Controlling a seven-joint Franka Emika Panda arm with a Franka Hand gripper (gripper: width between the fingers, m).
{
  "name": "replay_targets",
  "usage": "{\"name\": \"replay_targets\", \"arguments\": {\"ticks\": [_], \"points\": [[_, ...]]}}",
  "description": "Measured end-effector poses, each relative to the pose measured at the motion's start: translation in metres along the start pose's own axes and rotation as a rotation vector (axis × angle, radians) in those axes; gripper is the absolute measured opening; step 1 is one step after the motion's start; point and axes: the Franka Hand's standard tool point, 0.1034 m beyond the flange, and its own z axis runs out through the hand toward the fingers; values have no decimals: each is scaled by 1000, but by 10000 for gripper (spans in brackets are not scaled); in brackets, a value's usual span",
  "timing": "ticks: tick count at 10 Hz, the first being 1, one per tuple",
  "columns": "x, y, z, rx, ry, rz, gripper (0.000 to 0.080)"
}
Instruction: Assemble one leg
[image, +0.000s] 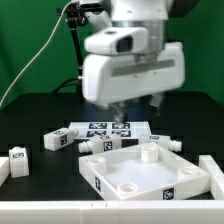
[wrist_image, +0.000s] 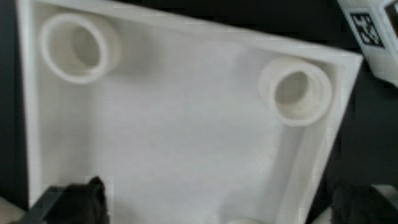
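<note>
You are looking at a black tabletop with a large white square panel lying flat near the front, its raised rim facing up. The white arm hangs directly over the panel's far edge.

In the wrist view the panel fills most of the picture, with two round sockets showing in its floor. The fingers are spread apart above the panel. Nothing is between them, and they touch nothing you can see.

The leg, a short white peg with a black-and-white tag, lies on its side on the tabletop. It is off the panel's far corner on the exterior view's left, apart from the panel and well clear of the fingers.

The marker board lies flat just behind the panel, with the leg just beside it. A second peg sits farther from the panel on the exterior view's left. A third peg lies close behind the panel's far edge on the exterior view's right.
</note>
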Motion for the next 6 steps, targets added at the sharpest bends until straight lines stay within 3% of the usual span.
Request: {"name": "replay_targets", "arguments": {"ticks": [2, 3, 6], "points": [[-39, 26, 4, -11, 2, -25, 648], [-49, 29, 8, -19, 12, -7, 648], [-44, 25, 8, -11, 14, 90, 649]]}}
